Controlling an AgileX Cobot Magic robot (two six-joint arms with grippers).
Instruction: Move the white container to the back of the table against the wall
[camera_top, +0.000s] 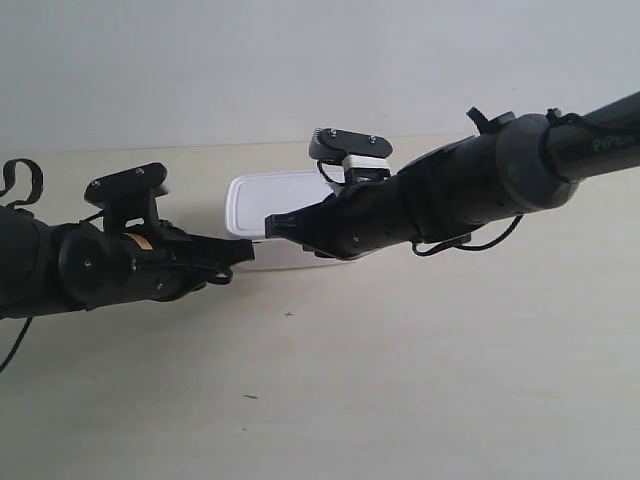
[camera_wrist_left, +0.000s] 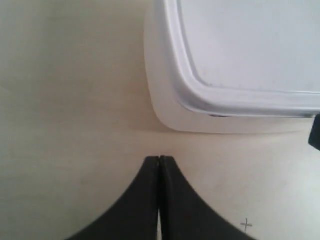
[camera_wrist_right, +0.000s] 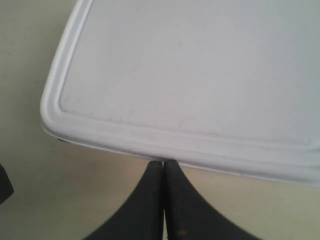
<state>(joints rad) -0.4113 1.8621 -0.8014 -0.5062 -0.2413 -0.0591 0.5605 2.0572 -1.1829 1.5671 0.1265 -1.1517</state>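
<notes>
Right wrist view is showing the right arm's jaws pressed fully together, gripping nothing, their joined tip seeming to touch the lid rim along one edge of the white container (camera_wrist_right: 190, 75). Over in the left wrist view, the left arm's jaws are likewise sitting closed and empty. They are pointing at the box's rounded corner, with a strip of bare bench (camera_wrist_left: 75, 100) lying between the tip and the box.

From the exterior view, the container is lying flat on the bench between the two arms, with a band of bench showing between it and the wall (camera_top: 300, 60).

This is looking like a closed-jaw push. The right tip is probably riding too high, and dropping it onto the box's side should avoid lifting the lid. The left tip should be making contact before any shove, or the box will likely be turning. A slow, straight push is the safest way of bringing it flush to the wall.
</notes>
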